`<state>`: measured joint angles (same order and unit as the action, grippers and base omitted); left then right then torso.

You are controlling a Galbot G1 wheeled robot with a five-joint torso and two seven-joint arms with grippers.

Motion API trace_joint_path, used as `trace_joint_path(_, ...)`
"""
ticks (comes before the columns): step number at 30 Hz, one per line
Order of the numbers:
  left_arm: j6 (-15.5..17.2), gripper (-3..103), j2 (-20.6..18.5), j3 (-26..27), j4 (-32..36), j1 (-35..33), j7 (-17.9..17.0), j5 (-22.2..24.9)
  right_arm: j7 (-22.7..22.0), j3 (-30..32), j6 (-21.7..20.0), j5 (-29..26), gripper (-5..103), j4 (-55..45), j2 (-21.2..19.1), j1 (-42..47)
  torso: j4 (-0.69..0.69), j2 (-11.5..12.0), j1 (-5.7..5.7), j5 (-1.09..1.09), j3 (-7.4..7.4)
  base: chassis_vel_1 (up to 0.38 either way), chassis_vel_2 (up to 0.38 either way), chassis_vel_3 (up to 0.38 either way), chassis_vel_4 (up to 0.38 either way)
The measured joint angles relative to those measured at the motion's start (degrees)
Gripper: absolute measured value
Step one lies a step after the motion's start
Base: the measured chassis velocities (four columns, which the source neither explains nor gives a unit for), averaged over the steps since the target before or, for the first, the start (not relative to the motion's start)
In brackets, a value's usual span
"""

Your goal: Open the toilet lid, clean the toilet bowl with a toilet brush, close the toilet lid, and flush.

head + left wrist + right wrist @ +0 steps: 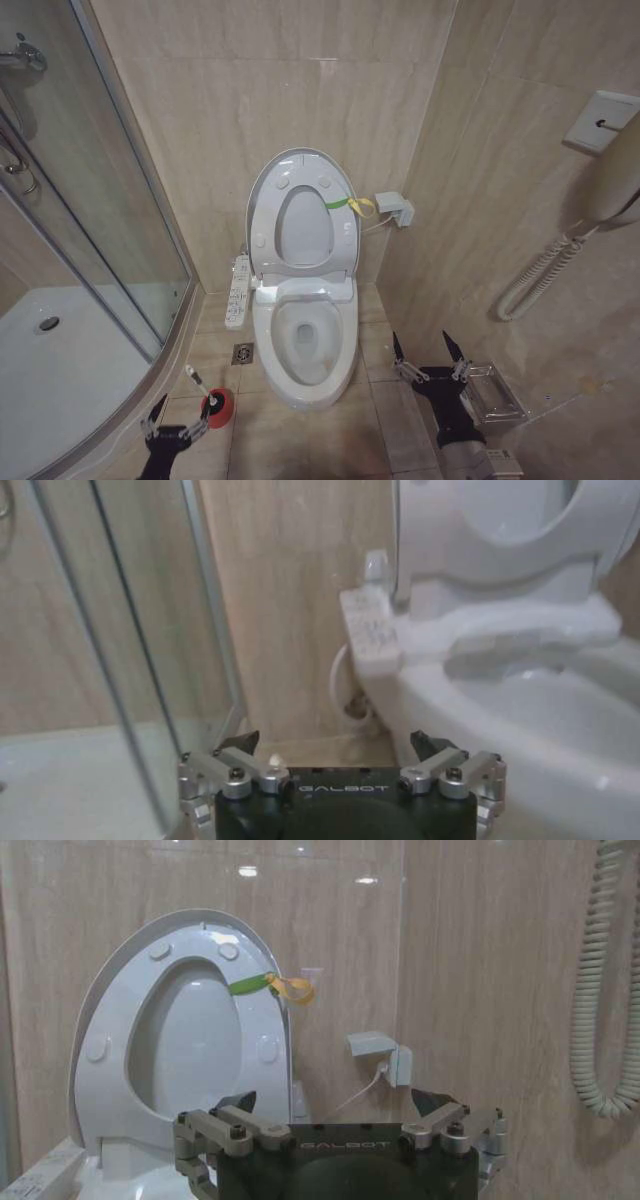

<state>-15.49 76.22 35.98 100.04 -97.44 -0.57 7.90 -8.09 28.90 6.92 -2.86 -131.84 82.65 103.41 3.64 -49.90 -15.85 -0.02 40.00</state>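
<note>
A small bathroom with beige tiled walls (300,90) and a tiled floor (310,440); a curved glass shower (90,300) fills the left side, and a wall phone with a coiled cord (545,275) hangs on the right. The bowl (305,345) stands against the far wall, uncovered, with the lid (300,215) and seat raised upright against the wall, a yellow-green band at the lid's right edge. A button strip (238,292) runs along the bowl's left side. The brush (200,388) stands tilted in its red cup (218,408) on the floor, near left of the bowl. The left end effector (175,418), fingers spread, hovers just beside the brush. The right end effector (430,355), also spread, hangs right of the bowl, apart from it, with bare floor between.
</note>
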Motion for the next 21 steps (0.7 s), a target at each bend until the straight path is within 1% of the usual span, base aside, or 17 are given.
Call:
trace_joint_path(2, -2.44, 100, 0.53, -0.22, -3.06, 0.62, -0.48, -0.74, 0.0, 0.0, 0.0, 0.0, 100, 0.0, 0.0, 0.0, -0.01, 0.0, 0.0, 0.0, 0.0, 0.0, 0.0, 0.0, 0.0)
trace_joint_path(3, -2.44, 100, 0.53, -0.22, -3.06, 0.62, -0.48, -0.74, 0.0, 0.0, 0.0, 0.0, 100, 0.0, 0.0, 0.0, -0.01, 0.0, 0.0, 0.0, 0.0, 0.0, 0.0, 0.0, 0.0)
trace_joint_path(6, -5.16, 100, 1.21, 0.26, -8.17, 2.36, -0.34, -0.29, 0.0, 0.0, 0.0, 0.0, 100, 0.0, 0.0, 0.0, 0.0, 0.0, 0.0, 0.0, 0.0, 0.0, 0.0, 0.0, 0.0)
trace_joint_path(7, -5.73, 100, 1.31, 0.48, -9.55, 2.87, 0.0, 0.34, 0.0, 0.0, 0.0, 0.0, 100, 0.0, 0.0, 0.0, 0.0, 0.0, 0.0, 0.0, 0.0, 0.0, 0.0, 0.0, 0.0)
trace_joint_path(8, -5.73, 100, 1.31, 0.48, -9.55, 2.87, 0.0, 0.34, 0.0, 0.0, 0.0, 0.0, 100, 0.0, 0.0, 0.0, 0.0, 0.0, 0.0, 0.0, 0.0, 0.0, 0.0, 0.0, 0.0)
trace_joint_path(10, -7.08, 100, 1.45, 0.85, -12.9, 4.2, 0.96, 1.93, 0.0, 0.0, 0.0, 0.0, 100, 0.0, 0.0, 0.0, -0.01, 0.0, 0.0, 0.0, 0.0, 0.0, 0.0, 0.0, 0.0)
trace_joint_path(12, -9.24, 100, 1.56, 1.46, -16.31, 5.72, 2.06, 2.86, 0.0, 0.01, 0.0, 0.0, 100, 0.0, 0.0, 0.0, -0.01, 0.0, 0.0, 0.0, 0.0, 0.0, 0.0, 0.0, 0.0)
trace_joint_path(13, -9.24, 100, 1.56, 1.46, -16.31, 5.72, 2.06, 2.86, 0.0, 0.01, 0.0, 0.0, 100, 0.0, 0.0, 0.0, -0.01, 0.0, 0.0, 0.0, 0.0, 0.0, 0.0, 0.0, 0.0)
trace_joint_path(14, -10.53, 100, 1.64, 1.96, -18.18, 6.82, 2.84, 3.45, 0.0, 0.0, 0.0, 0.0, 100, 0.0, 0.0, 0.0, 0.0, 0.0, 0.0, 0.0, 0.0, 0.0, 0.0, 0.0, 0.0)
trace_joint_path(15, -11.03, 98, 1.64, 2.42, -19.29, 7.6, 3.36, 4.03, 0.0, 0.0, 0.0, 0.0, 100, 0.0, 0.0, 0.01, 0.0, 0.0, 0.0, 0.0, 0.0, 0.0, 0.0, 0.0, 0.0)
trace_joint_path(17, -11.23, 98, 1.61, 2.81, -20.02, 8.23, 3.81, 4.73, 0.0, 0.0, 0.0, 0.0, 100, 0.0, 0.0, 0.0, 0.0, 0.0, 0.0, 0.0, 0.0, 0.0, 0.0, 0.0, 0.0)
trace_joint_path(19, -11.66, 98, 1.23, 3.56, -21.67, 10.01, 4.78, 6.57, 0.0, 0.0, 0.0, 0.01, 100, 0.0, 0.0, 0.0, -0.01, 0.0, 0.0, 0.0, 0.0, 0.0, 0.0, 0.0, 0.0)
trace_joint_path(21, -12.9, 98, 0.61, 4.04, -24.42, 12.46, 5.95, 8.81, 0.0, 0.01, 0.0, 0.0, 100, 0.0, 0.0, 0.0, 0.0, 0.0, 0.0, 0.0, 0.0, 0.0, 0.0, 0.0, 0.0)
